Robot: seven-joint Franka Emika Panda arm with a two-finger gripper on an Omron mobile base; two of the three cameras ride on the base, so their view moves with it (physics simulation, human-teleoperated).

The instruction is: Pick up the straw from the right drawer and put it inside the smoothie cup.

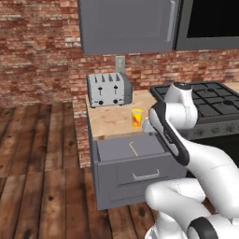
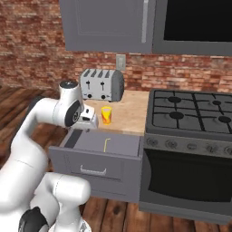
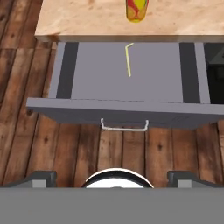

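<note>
One thin pale yellow straw (image 3: pixel 128 60) with a bent tip lies flat on the floor of the pulled-out wide grey right drawer (image 3: pixel 118 111), silver bar handle at front. Small tapered yellow smoothie cup (image 1: pixel 137 117) with red-orange mark stands upright on the wooden counter (image 1: pixel 112 121) behind it, near a silver toaster (image 1: pixel 109 89). Two-finger gripper (image 3: pixel 112 177) hangs above the drawer front, jaws fully spread, holding nothing.

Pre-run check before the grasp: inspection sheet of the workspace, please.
Surface: wooden counter, beside a stove.
Job's things: right drawer pulled open; straw lying flat inside; smoothie cup upright on the counter behind it.
Clutter: toaster at the counter's back.
Grippers: gripper open, empty, above the drawer front.
Cables: nothing seen.
Surroundings: brick wall, grey upper cabinet, plank floor.
</note>
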